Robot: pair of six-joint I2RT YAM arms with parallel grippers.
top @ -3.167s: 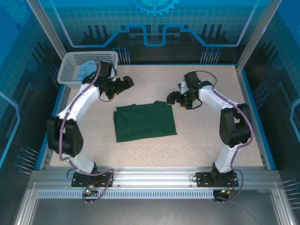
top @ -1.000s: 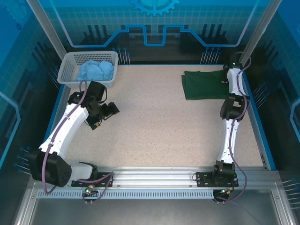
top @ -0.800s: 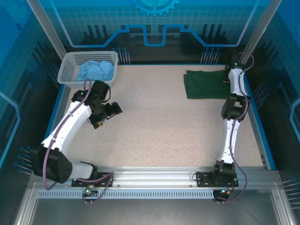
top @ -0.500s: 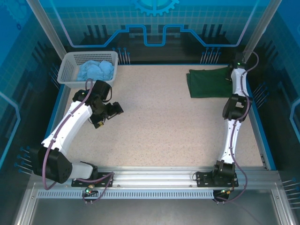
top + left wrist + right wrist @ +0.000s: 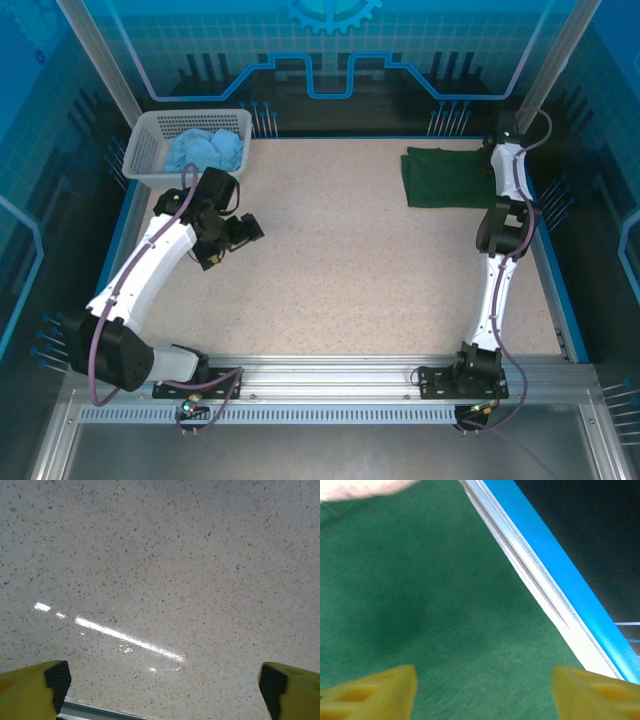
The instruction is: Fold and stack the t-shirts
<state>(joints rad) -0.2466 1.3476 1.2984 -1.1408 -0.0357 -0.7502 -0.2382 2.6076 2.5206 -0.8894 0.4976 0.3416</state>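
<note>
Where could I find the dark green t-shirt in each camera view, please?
Top external: dark green t-shirt, folded, far right corner of the table.
Right wrist: left and centre, beneath the right gripper's open jaws.
Left wrist: speckled table.
Shared landmark: the blue table edge beside the shirt.

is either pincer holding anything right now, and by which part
Nothing is held. The left pincer is open over the table; the right pincer is open above the dark green t-shirt, not clamping it.

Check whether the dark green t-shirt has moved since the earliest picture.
Yes. The dark green t-shirt went from mid-table to the far right corner, away from the white basket.
</note>
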